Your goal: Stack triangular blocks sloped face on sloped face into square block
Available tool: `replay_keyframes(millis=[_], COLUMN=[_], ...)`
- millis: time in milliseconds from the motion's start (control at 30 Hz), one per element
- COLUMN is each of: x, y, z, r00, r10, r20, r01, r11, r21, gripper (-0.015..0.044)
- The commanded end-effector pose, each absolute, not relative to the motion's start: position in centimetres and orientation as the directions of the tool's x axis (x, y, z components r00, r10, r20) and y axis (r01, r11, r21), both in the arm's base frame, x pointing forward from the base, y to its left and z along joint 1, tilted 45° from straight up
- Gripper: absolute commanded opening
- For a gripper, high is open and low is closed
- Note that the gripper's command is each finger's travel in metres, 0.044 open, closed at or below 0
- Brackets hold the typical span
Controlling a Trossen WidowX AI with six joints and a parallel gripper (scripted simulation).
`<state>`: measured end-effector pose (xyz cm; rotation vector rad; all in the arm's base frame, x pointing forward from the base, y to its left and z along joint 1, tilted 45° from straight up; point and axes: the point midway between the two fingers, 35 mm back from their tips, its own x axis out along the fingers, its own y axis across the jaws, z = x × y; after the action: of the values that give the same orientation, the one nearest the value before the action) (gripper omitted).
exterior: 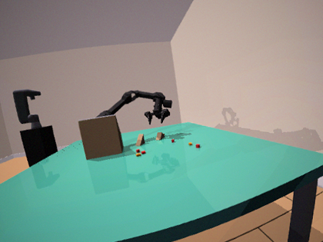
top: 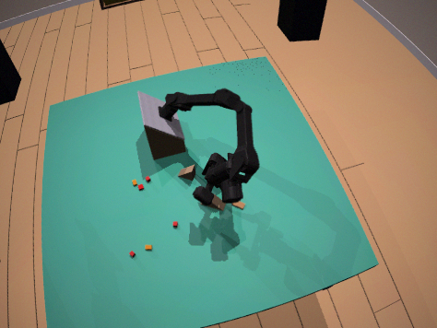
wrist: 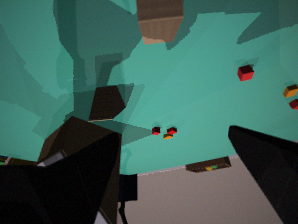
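Large box: it stands on the green worktop (top: 92, 276) (exterior: 145, 198) and is the landmark (top: 168, 144) (exterior: 102, 138) (wrist: 62, 140).
Robot arm: it reaches out from beside the large box (top: 244, 129) (exterior: 145, 95).
Gripper: it hangs above the worktop, its fingers spread almost fully, with nothing between them (top: 213, 184) (exterior: 156, 123) (wrist: 175, 131).
Nearer triangular block: it stands on the worktop near the large box, a sloped face showing (top: 187, 172) (exterior: 140, 140) (wrist: 107, 102).
Farther wooden block: it lies beyond the nearer one from the large box, below the gripper and apart from its neighbour (top: 218, 203) (exterior: 159, 136) (wrist: 160, 22).
Light wooden piece: it shows farther still from the large box, partly hidden by the arm; its full shape cannot be told (top: 239, 205).
Square block: the two triangular blocks are not joined into one.
Small cubes: three sit clustered near the large box (top: 141, 187) (exterior: 143, 152) (wrist: 172, 130); a lone red cube (top: 175, 224) (exterior: 173, 141) (wrist: 245, 73) and a red-and-orange pair lie farther off.
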<state>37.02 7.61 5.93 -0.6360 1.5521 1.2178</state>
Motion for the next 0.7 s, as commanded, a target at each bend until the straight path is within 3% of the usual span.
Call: replay_keyframes(millis=[0, 133, 300, 533, 667], x=[36.9, 37.8, 41.0, 42.7, 41.2], y=[6.0, 6.3, 7.3, 7.5, 7.4], z=[7.7, 6.6, 1.2, -2.8, -3.4], r00=[-0.335, -0.288, -0.073, 0.208, 0.269], r10=[0.169, 0.217, 0.461, 0.722, 0.805], r20=[-0.927, -0.933, -0.884, -0.660, -0.528], r01=[-0.863, -0.853, -0.800, -0.746, -0.731], r11=[0.341, 0.384, 0.502, 0.553, 0.528], r21=[0.374, 0.353, 0.328, 0.370, 0.433], gripper=[0.0440, 0.0440, 0.0440, 0.0440, 0.0440])
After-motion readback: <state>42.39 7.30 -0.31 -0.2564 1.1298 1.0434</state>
